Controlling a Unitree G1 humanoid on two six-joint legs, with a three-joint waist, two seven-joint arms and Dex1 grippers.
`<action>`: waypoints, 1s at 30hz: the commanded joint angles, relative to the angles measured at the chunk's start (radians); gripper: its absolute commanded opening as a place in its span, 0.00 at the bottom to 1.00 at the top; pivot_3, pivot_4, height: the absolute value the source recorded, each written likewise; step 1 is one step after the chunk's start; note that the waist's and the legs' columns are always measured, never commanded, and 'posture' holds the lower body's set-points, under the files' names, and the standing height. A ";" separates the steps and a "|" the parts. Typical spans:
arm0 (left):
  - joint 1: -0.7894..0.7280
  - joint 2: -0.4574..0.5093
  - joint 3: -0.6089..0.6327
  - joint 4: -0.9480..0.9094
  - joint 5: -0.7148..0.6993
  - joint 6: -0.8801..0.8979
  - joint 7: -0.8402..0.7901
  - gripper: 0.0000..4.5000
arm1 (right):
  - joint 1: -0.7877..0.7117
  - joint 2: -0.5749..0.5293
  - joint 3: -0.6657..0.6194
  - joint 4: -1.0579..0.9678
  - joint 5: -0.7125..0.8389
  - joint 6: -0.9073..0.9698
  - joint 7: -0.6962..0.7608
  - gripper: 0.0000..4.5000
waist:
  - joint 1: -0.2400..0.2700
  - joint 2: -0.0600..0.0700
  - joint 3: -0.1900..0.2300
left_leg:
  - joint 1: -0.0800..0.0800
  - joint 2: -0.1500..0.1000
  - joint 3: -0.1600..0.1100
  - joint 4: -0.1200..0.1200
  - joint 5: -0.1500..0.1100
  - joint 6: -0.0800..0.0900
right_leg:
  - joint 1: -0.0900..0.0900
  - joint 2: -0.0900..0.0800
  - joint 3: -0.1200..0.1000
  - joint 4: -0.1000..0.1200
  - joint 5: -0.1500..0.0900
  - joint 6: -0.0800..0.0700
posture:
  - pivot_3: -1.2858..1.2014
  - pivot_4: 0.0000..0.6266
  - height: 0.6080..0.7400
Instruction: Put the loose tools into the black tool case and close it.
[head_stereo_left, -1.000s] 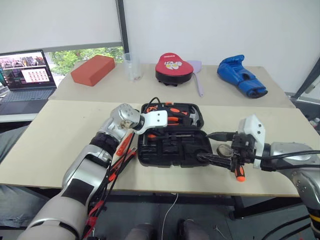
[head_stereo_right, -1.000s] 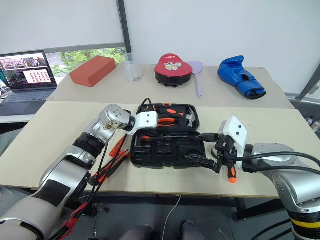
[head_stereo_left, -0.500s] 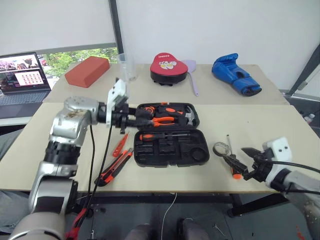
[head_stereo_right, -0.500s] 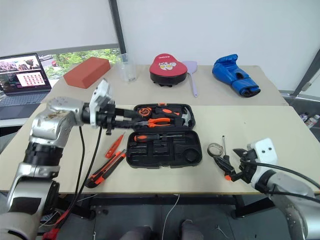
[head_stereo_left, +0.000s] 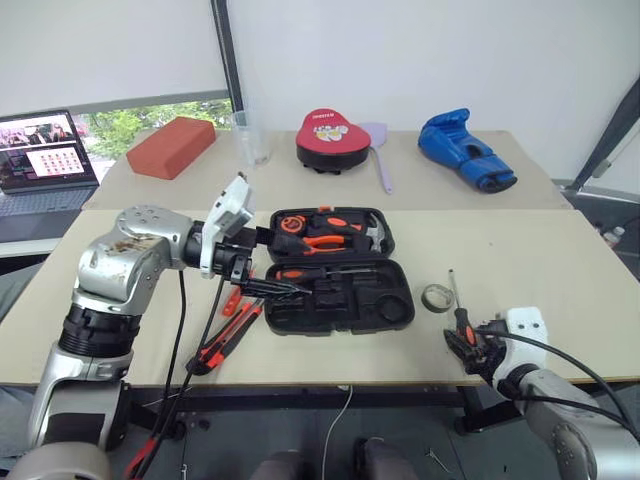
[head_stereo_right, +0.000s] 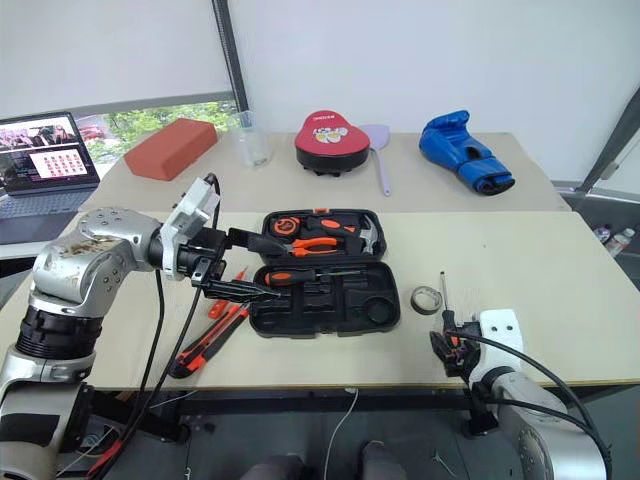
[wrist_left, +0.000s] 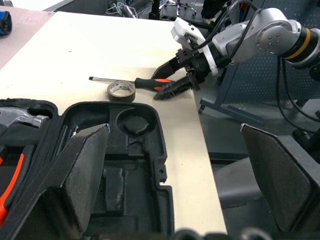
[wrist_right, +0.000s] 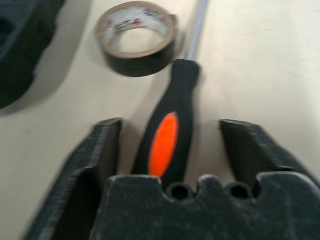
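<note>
The black tool case (head_stereo_left: 395, 300) lies open in the middle of the near table, with pliers, a hammer and one black-and-orange screwdriver (head_stereo_left: 305, 272) in its recesses. My left gripper (head_stereo_left: 279, 262) hovers over the case's left end, jaws wide open and empty. On the table left of the case lie the slim orange tester screwdriver (head_stereo_left: 234, 298) and the utility knife (head_stereo_left: 224, 340). Right of the case sit the grey tape roll (head_stereo_left: 435, 297) and a second screwdriver (wrist_right: 172, 112). My right gripper (head_stereo_left: 463, 341) is low at the front edge, open, with a finger on each side of that handle.
On the far table stand a red-topped round pad (head_stereo_left: 330, 137), a blue boxing glove (head_stereo_left: 465, 152), a red brick (head_stereo_left: 170, 146), a clear cup (head_stereo_left: 250, 140) and a lilac spatula (head_stereo_left: 380, 165). A laptop (head_stereo_left: 45, 150) sits far left. The table's front edge runs just under my right gripper.
My left gripper has opened and pulled back from the case, leaving a screwdriver in it. My right gripper has dropped to the table and now straddles the screwdriver handle, its jaws narrower.
</note>
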 joint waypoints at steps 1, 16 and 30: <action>-0.006 0.038 0.015 0.018 0.009 -0.041 -0.003 1.00 | -0.019 -0.001 -0.081 -0.022 -0.016 -0.065 -0.018 0.45 | 0.000 0.000 0.000 | 0.000 0.000 0.000 0.000 0.000 0.000 | 0.000 0.000 0.001 0.000 0.000 0.000 | 0.52 0.24 1.00; 0.040 0.161 0.002 0.030 0.008 -0.052 -0.064 1.00 | -0.645 -0.351 0.301 0.374 -0.013 -0.383 0.783 0.22 | -0.024 0.001 0.001 | 0.000 0.005 0.003 -0.002 0.003 0.006 | -0.002 0.001 0.006 -0.002 -0.001 -0.002 | 0.52 0.24 1.00; 0.090 0.210 0.023 -0.013 -0.010 -0.045 -0.053 1.00 | -0.983 -0.224 0.582 0.992 -0.310 -0.996 1.132 0.22 | -0.027 0.000 0.001 | -0.002 0.004 0.002 -0.002 0.002 0.007 | -0.005 0.001 0.005 -0.002 0.000 -0.002 | 0.52 0.24 1.00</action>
